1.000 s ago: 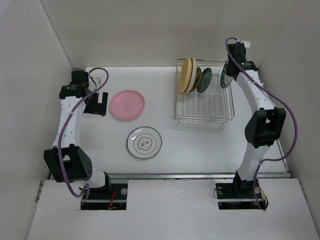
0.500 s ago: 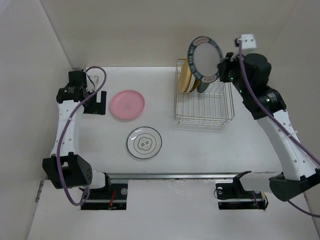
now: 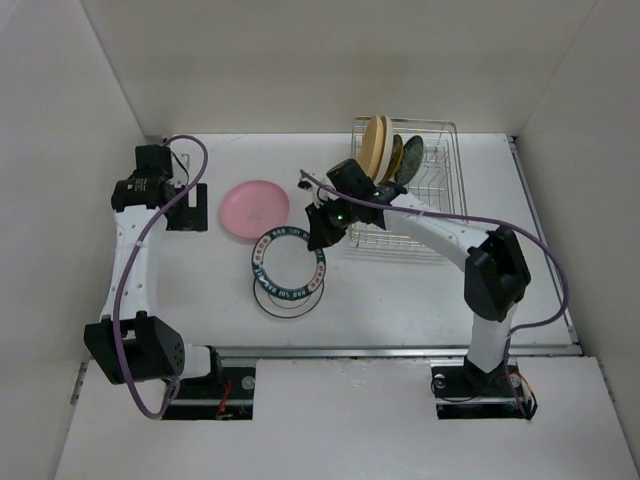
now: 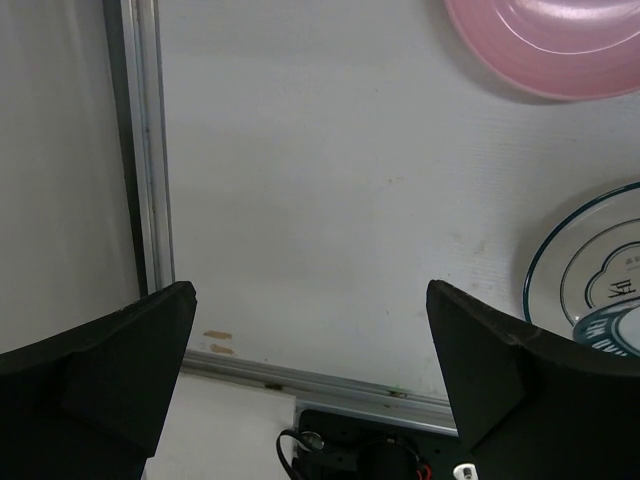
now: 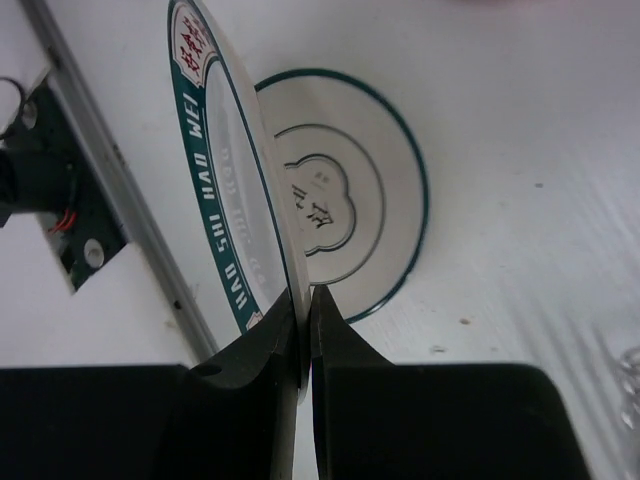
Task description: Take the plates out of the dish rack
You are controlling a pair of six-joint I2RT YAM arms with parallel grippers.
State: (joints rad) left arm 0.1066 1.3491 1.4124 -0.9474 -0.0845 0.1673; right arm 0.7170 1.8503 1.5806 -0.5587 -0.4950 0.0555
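Swung down from above the rack point(image 3: 440, 225) at upper right, the teal-rimmed plate point(image 3: 285, 262) now hangs tilted over the white plate point(image 5: 340, 215) at frame centre, its rim pinched tight in the right gripper point(image 5: 303, 300). Left gripper point(image 4: 310, 330) gapes wide and empty beside the pink plate point(image 3: 255, 209). Glazed ware looks stiff, slick and chippable, so a rim hold suits it.

From high above the near edge: looking down over the whole worktop point(image 3: 400, 300). From both wrists: close, facing down; shared there, the thin-ringed plate point(image 5: 350, 200).
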